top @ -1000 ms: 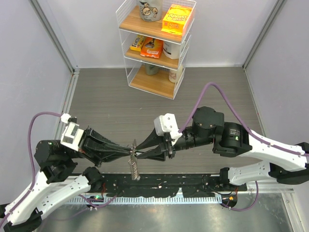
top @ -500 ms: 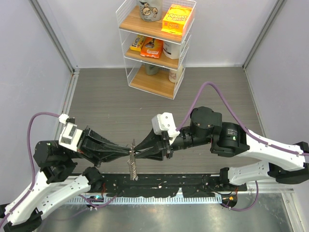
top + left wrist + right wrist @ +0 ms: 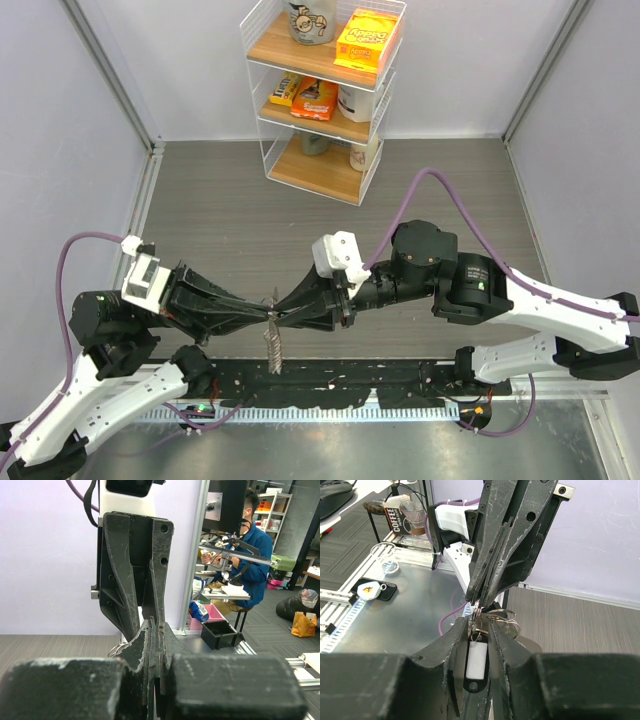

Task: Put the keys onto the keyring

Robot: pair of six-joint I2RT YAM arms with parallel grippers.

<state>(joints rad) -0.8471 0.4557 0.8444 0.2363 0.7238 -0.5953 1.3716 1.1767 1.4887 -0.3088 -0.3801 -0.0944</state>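
Arms (image 3: 430, 275) level, left tool (image 3: 262, 318) and right tool (image 3: 286, 318) tip-to-tip at keyring (image 3: 275, 346)

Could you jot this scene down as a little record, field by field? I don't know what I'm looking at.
Setting: table, snack shelf at the back
Left pincer: shut, tips at metal rings
Right pincer: tip to tip with the left; narrow gap, a tag showing in it; grip unclear
Keyring: chain hanging below the tips
Keys: too small to make out
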